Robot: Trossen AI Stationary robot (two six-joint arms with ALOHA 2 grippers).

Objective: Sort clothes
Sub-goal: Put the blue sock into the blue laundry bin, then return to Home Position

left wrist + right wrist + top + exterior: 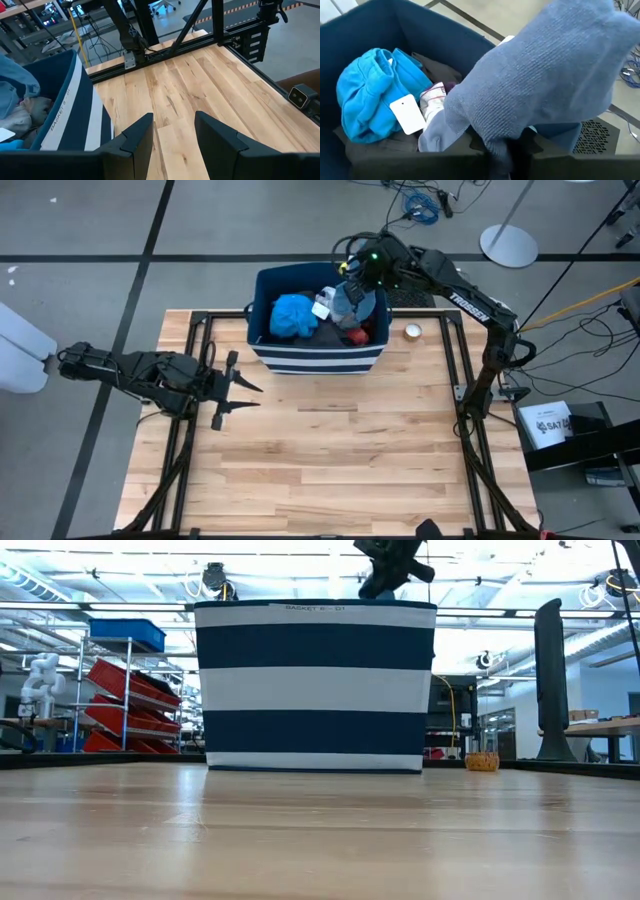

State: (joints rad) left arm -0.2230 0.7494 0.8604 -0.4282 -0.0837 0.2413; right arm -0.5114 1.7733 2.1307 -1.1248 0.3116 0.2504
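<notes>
Wooden table (330,450), right fingers (512,150) pinching grey-blue garment (545,75)

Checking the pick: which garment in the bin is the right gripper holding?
The grey-blue garment, pinched by the right gripper and lifted above the bin; the bright blue top lies untouched.

High view: mounted overhead, facing straight down, far enough to take in the whole table (330,460), both arms and the floor around.

Low view: set at table-top height at the near edge, facing level across the wood toward the room behind. The bin (315,685) fills the middle ground.

Left wrist view: on the left arm, looking forward and down across the table toward the right-side frame; the bin's striped wall stands close at one side.

Right wrist view: on the right arm, directly over the bin, very near the clothes (380,105) inside.

All four views share the bin; high, low and left wrist views share the tabletop.
</notes>
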